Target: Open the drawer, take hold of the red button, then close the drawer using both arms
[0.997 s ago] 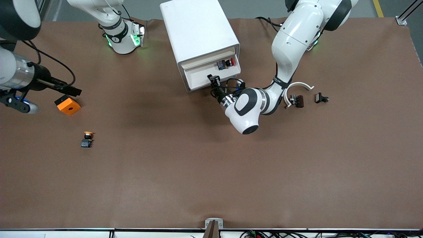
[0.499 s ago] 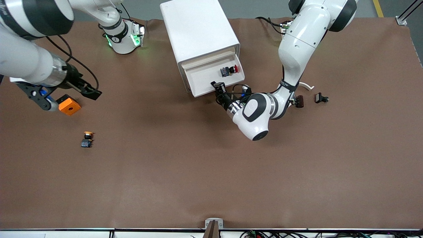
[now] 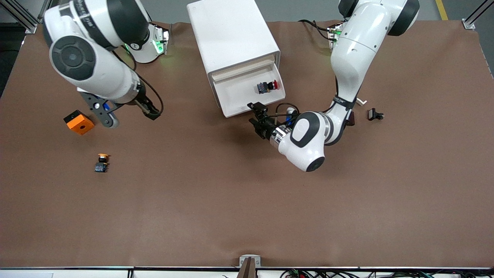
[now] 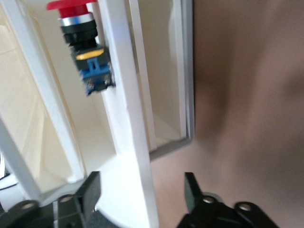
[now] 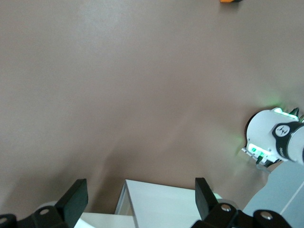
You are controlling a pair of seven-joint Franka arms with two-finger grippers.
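Drawer (image 3: 251,92) stood open w/ red button (image 3: 268,86) inside. Left gripper (image 3: 257,116) at drawer front, fingers spread astride front panel. Right gripper (image 3: 151,112) over bare table, fingers spread, empty.

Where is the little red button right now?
The red button lies inside the open drawer of the white cabinet, near the left gripper at the drawer's front edge.

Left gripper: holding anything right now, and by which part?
Nothing held. The left gripper sits at the front edge of the pulled-out drawer, jaws open astride the front panel, not clamped. The button lies in the drawer.
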